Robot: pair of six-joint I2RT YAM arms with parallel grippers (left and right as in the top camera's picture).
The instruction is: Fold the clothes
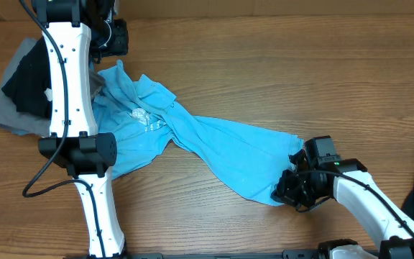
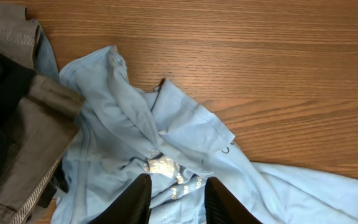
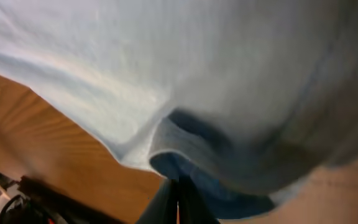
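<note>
Wooden table bare above, blue T-shirt edge pinched by right gripper

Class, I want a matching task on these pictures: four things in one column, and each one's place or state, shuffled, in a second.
1 blue T-shirt
2 black garment
3 left gripper
4 right gripper

a shut on the shirt's edge
b piled with grey garment
c crumpled across the table's middle
d part open, high above the table

Pairs: 1-c, 2-b, 3-d, 4-a

Overhead looks straight down — both wrist views hug the T-shirt.
</note>
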